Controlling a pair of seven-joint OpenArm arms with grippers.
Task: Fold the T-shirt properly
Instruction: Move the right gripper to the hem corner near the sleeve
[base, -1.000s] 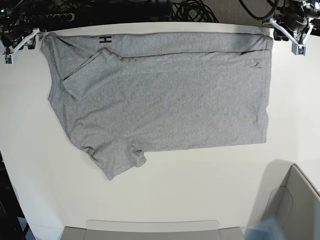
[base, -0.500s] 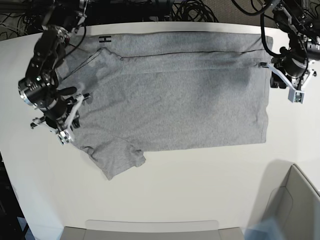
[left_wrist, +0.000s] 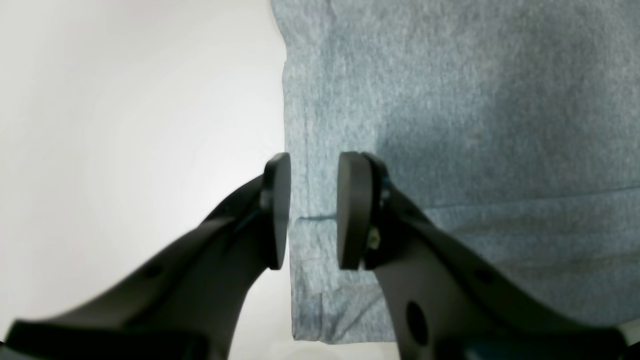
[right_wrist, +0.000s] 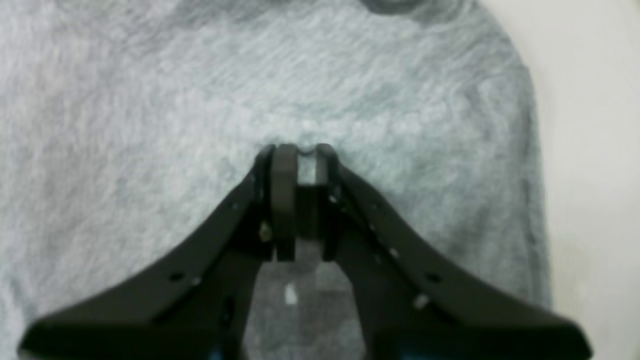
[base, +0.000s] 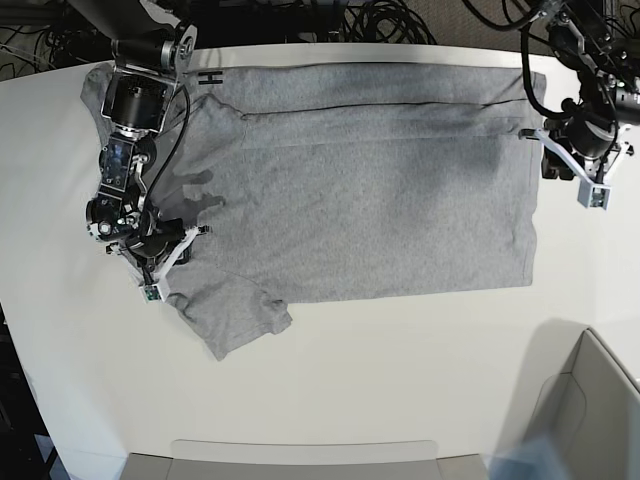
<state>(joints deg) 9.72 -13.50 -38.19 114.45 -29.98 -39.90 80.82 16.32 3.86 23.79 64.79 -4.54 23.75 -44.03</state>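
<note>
In the base view, the heather-grey T-shirt (base: 350, 190) lies spread on the white table (base: 400, 380) with its top strip folded over; the right gripper (base: 160, 262), at the table's corner a second ago and beside the collar half a second ago, has come down onto the shoulder end, while the left gripper (base: 560, 160) has stayed at the hem edge since half a second ago. The left wrist view alone shows the left gripper (left_wrist: 312, 210) parted, straddling the hem edge where the folded layer ends. The right wrist view shows the right gripper (right_wrist: 302, 165) pinched on a small ridge of fabric near the sleeve.
</note>
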